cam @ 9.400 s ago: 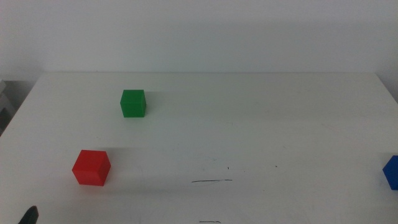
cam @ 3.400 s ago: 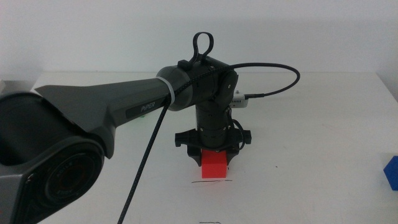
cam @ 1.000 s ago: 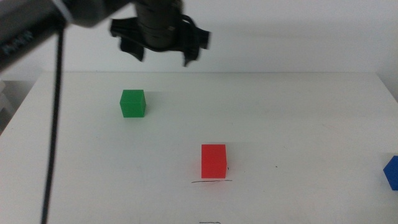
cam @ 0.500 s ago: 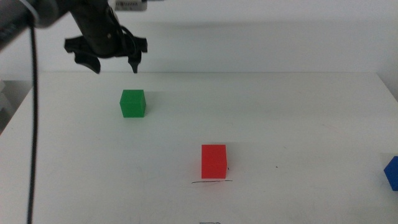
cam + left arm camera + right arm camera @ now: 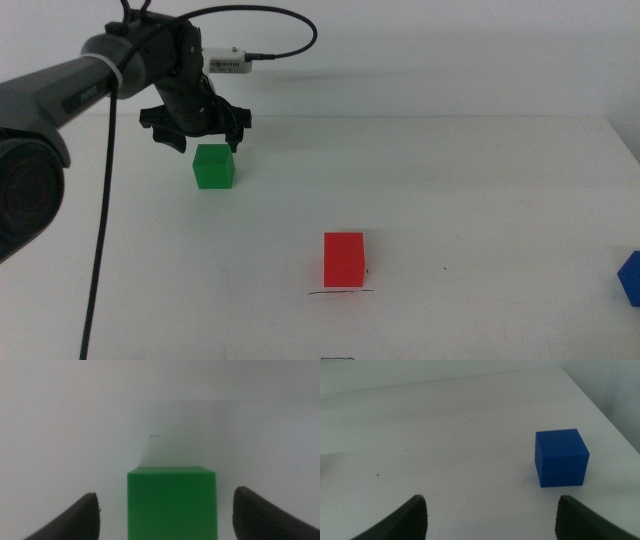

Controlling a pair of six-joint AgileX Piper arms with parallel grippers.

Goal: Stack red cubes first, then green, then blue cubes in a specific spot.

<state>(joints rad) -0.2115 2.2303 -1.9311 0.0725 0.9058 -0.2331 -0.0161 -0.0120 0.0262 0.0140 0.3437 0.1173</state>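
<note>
The red cube point(image 5: 344, 259) stands on the white table just behind the short black line point(image 5: 340, 292). The green cube point(image 5: 214, 166) sits at the back left. My left gripper point(image 5: 205, 138) hangs open right over it. In the left wrist view the green cube point(image 5: 172, 502) lies between the two spread jaws of the left gripper point(image 5: 166, 496), apart from both. The blue cube point(image 5: 630, 277) is at the right edge. It also shows in the right wrist view point(image 5: 561, 457), ahead of my open, empty right gripper point(image 5: 491, 502), which is out of the middle view.
A fainter, shorter dark mark point(image 5: 337, 356) lies at the table's front edge. The left arm's cable point(image 5: 100, 250) hangs down over the left side of the table. The table's far edge point(image 5: 400, 117) meets a white wall.
The left gripper, having left the red cube at the line, has swung from high over the table's middle to the left and come down over the green cube. The green and blue cubes have not moved.
</note>
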